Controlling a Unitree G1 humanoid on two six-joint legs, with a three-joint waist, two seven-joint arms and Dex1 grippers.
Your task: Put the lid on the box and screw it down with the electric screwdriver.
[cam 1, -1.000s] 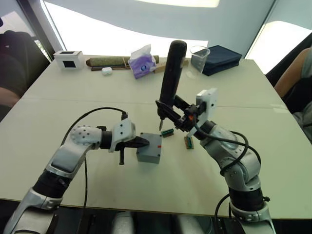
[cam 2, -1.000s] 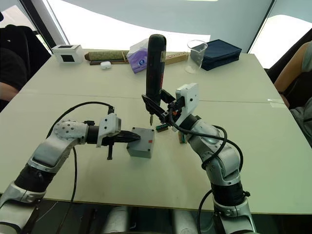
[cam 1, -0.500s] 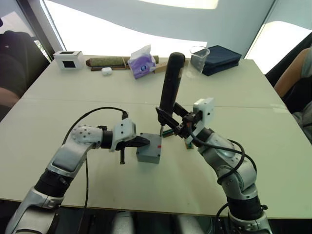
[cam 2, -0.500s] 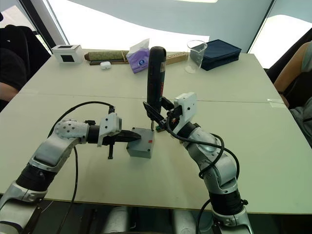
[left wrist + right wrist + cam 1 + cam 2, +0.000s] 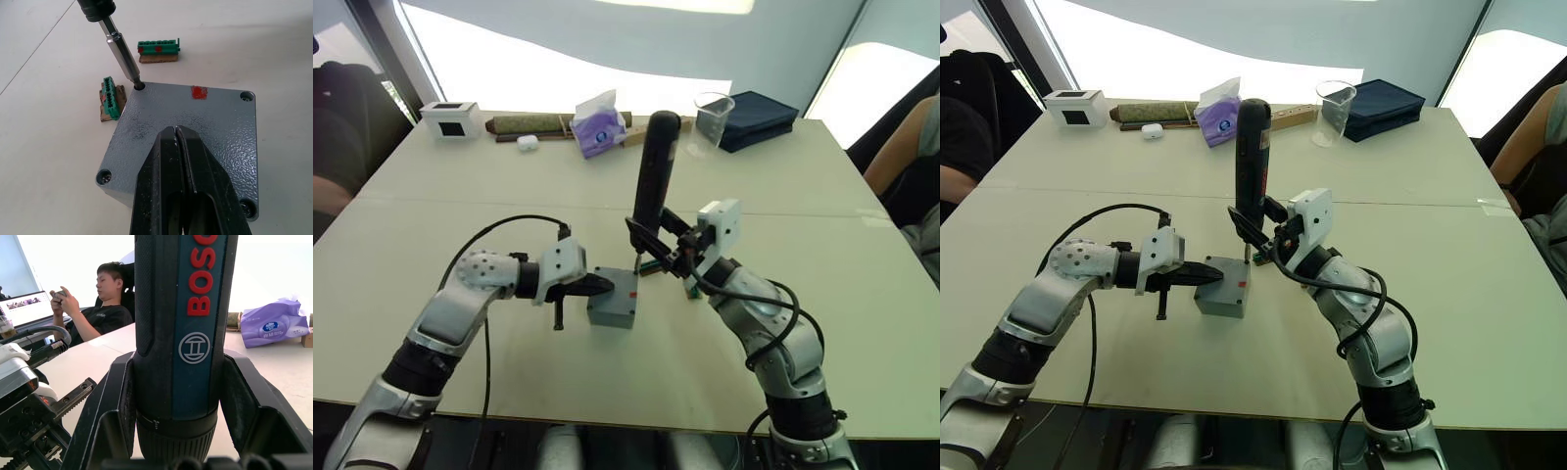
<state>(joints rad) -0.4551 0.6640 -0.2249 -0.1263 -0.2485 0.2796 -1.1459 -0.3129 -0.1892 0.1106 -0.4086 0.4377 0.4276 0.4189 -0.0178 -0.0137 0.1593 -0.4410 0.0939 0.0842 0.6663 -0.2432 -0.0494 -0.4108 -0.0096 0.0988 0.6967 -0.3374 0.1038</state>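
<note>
Lid (image 5: 190,132) seated on box (image 5: 612,311). Left gripper (image 5: 178,147) closed empty, pressing lid. Right gripper (image 5: 658,250) clamps upright screwdriver (image 5: 654,176), bit in corner hole.

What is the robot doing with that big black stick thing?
That is an electric screwdriver. The right gripper holds it upright with its metal bit in a corner screw hole of the grey lid. The lid already sits on the box. The left gripper, fingers shut, presses on the lid.
</note>
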